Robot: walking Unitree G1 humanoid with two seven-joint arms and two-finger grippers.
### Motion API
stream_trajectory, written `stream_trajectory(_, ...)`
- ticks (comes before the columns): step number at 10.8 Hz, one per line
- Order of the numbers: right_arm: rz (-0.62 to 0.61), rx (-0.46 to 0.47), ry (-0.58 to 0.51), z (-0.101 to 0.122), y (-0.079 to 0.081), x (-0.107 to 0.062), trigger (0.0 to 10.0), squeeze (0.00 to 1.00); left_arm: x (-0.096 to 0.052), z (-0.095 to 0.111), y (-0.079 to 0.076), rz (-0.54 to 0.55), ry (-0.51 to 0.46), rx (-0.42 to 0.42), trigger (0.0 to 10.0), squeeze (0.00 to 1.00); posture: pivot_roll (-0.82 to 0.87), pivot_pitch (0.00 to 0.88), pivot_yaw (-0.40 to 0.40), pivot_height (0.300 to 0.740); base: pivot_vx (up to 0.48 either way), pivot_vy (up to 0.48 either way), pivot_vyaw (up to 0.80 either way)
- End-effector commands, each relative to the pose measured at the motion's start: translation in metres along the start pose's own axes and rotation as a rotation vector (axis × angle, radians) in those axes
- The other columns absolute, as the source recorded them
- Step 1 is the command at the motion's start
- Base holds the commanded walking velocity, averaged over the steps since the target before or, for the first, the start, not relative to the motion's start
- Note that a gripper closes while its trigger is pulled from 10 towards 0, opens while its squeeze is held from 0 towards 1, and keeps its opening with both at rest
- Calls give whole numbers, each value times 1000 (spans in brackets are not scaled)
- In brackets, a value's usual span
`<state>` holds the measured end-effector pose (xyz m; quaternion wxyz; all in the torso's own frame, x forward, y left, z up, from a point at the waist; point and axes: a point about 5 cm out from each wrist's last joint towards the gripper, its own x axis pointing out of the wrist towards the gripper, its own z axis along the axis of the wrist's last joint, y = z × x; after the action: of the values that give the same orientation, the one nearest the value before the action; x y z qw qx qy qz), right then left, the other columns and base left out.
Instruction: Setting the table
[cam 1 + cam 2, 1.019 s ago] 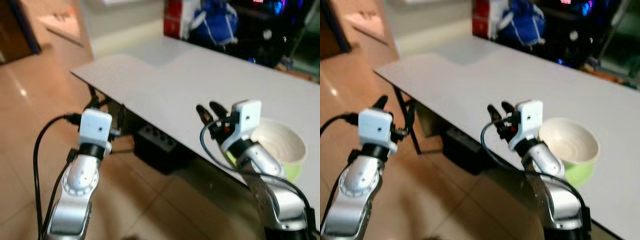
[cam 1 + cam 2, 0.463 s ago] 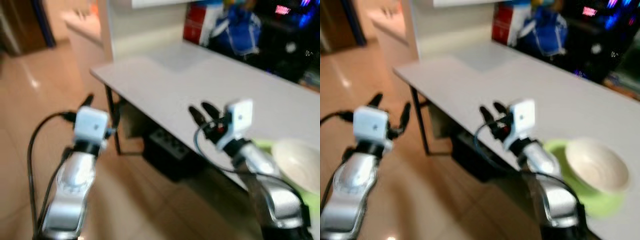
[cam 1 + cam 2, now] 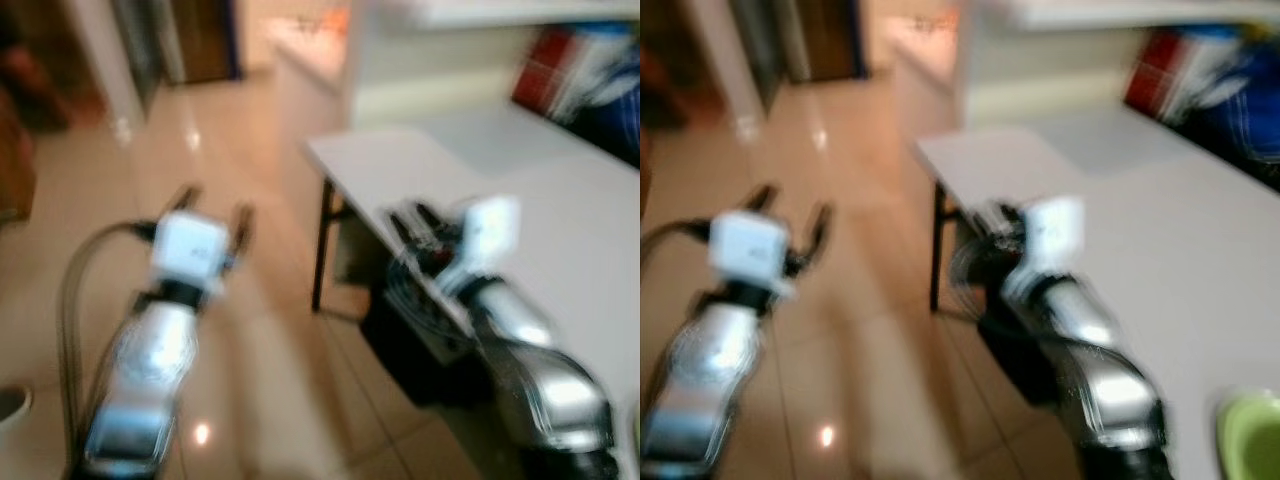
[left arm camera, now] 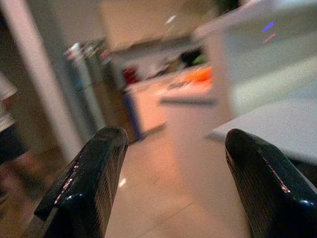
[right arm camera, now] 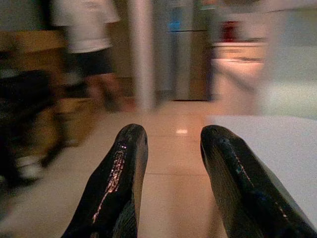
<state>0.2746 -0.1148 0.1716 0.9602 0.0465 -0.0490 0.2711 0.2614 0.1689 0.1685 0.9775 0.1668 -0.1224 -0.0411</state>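
Observation:
The views are blurred by motion. A white table [image 3: 560, 200] runs along the right, its near corner by a black leg [image 3: 318, 250]. The rim of a green bowl [image 3: 1252, 432] peeks in at the bottom right, on the table. My right gripper [image 3: 412, 214] is held up over the table's front edge, open with nothing between its fingers [image 5: 124, 168]. My left gripper [image 3: 213, 203] is raised over the tan floor, left of the table, open wide and holding nothing [image 4: 173, 134].
A black box [image 3: 415, 340] sits under the table. A person in a white top and dark shorts [image 5: 86, 44] stands beyond a pillar [image 5: 140, 54], near a fridge [image 5: 185, 49]. A counter [image 4: 198, 84] lies ahead. Red and blue items [image 3: 570, 75] are behind the table.
The whole view has swung to the left, so the table and bowl have slid right and more floor shows. Both grippers keep their pose, open and holding nothing.

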Motion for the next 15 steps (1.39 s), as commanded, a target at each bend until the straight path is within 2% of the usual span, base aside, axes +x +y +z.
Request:
stream_trajectory(1,-36,-16,5,1,-10,-6,10000,0,2,7,-8,-27,-33,-14,10000,0,-21,0,-29,740,412,0,800)
stream_trajectory(5,-39,-24,-8,3,-11,-2,10000,0,4,8,-3,-12,-35,-10,10000,0,-14,0,-39,740,413,0,752)
stream_trajectory(8,-60,-5,-15,4,-12,-1,10000,0,4,7,-1,-5,-29,-5,10000,0,-14,0,-40,740,414,0,0)
stream_trajectory(10,-74,-99,-3,5,-13,2,10000,0,5,6,-1,-5,-24,-5,10000,0,-15,0,-39,740,411,0,0)
stream_trajectory(11,-64,-97,0,5,-12,2,10000,0,5,6,-2,-6,-23,-6,10000,0,-14,0,-39,740,416,0,0)
stream_trajectory(13,-135,3,2,0,-20,0,10000,0,5,6,0,-4,-20,-1,10000,0,-5,0,-46,740,411,0,0)
stream_trajectory(15,-207,7,36,-8,-34,-6,10000,0,6,6,-1,-6,-18,1,10000,0,-4,0,-45,740,414,0,0)
